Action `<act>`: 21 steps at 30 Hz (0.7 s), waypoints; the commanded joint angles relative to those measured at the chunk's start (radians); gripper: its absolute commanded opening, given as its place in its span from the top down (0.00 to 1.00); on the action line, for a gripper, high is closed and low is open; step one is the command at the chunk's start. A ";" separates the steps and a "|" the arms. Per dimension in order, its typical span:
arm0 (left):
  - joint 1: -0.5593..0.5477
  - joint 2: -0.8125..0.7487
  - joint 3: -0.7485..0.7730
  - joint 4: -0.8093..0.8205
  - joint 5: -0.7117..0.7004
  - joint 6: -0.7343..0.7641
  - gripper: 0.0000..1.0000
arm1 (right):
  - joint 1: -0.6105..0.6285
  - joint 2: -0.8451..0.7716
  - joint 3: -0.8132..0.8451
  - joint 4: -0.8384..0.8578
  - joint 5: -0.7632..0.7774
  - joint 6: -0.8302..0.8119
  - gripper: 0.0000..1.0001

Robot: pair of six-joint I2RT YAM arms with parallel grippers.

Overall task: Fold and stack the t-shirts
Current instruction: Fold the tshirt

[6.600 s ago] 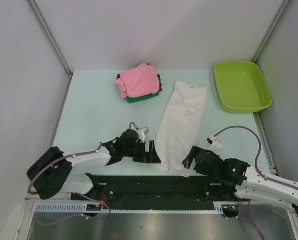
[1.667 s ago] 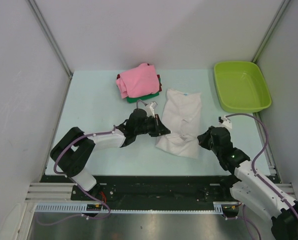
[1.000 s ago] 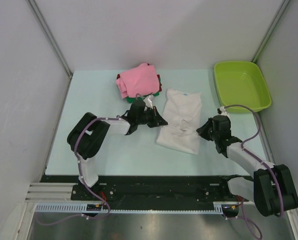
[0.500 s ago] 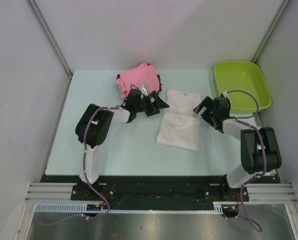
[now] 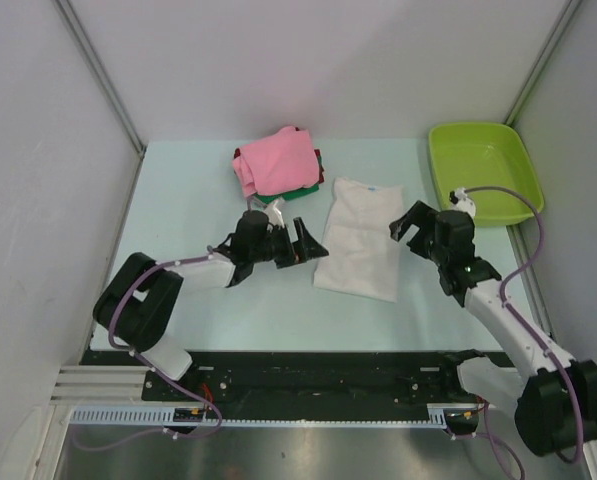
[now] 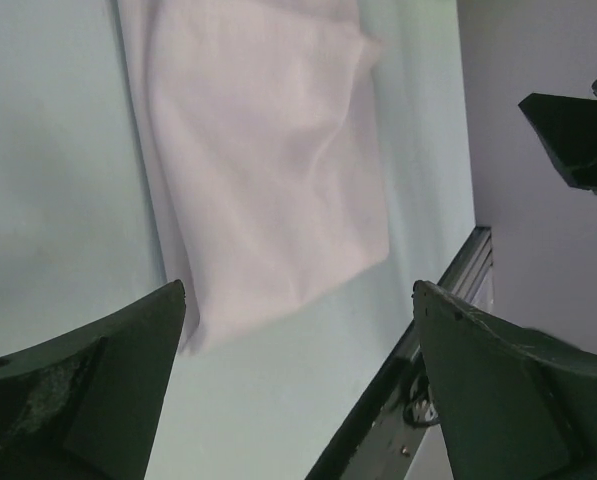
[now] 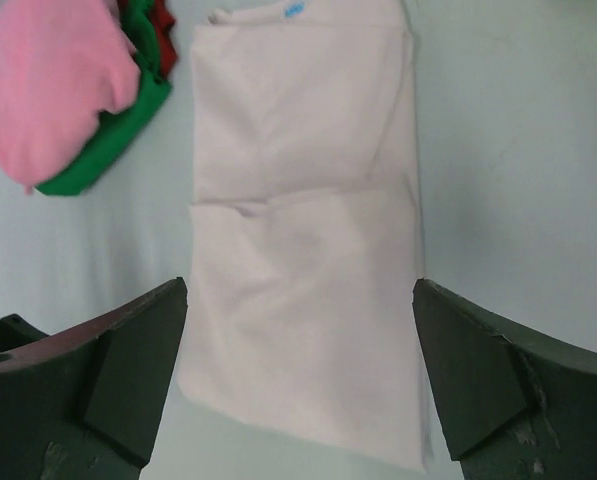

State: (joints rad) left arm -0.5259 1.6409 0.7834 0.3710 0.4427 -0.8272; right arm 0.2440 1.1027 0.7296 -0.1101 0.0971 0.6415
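The white t-shirt lies folded in a flat rectangle mid-table, its blue neck label at the far end. It also shows in the left wrist view and the right wrist view. The pink t-shirt tops a stack with the dark red and green shirts beneath, at the far left of the white one. My left gripper is open and empty just left of the white shirt. My right gripper is open and empty above its right edge.
A lime-green plastic tub stands at the far right corner. Grey walls close in the table on three sides. The black rail runs along the near edge. The stack also shows in the right wrist view.
The long white shirt has been folded partway, its near end brought up. Both grippers have let go and drawn back from the far end; the shirt now lies flat.
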 commanded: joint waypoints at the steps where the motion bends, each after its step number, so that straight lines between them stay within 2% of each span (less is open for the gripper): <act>1: -0.037 -0.075 -0.134 0.015 -0.022 0.046 0.00 | 0.026 -0.125 -0.160 -0.115 0.024 -0.016 0.00; 7: -0.057 -0.058 -0.243 0.091 -0.032 0.027 0.00 | 0.103 -0.276 -0.286 -0.163 0.067 0.064 0.01; 15: -0.060 0.065 -0.242 0.155 -0.009 -0.003 0.01 | 0.164 -0.331 -0.352 -0.184 0.089 0.138 0.08; 17: -0.062 0.089 -0.237 0.170 0.001 -0.016 0.02 | 0.170 -0.333 -0.369 -0.183 0.092 0.152 0.10; 21: -0.065 0.146 -0.219 0.152 0.016 -0.023 0.17 | 0.173 -0.328 -0.395 -0.168 0.090 0.162 0.10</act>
State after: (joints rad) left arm -0.5804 1.7103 0.5644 0.6136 0.4648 -0.8490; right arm 0.4114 0.7818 0.3565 -0.2867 0.1619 0.7715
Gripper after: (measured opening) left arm 0.879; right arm 0.903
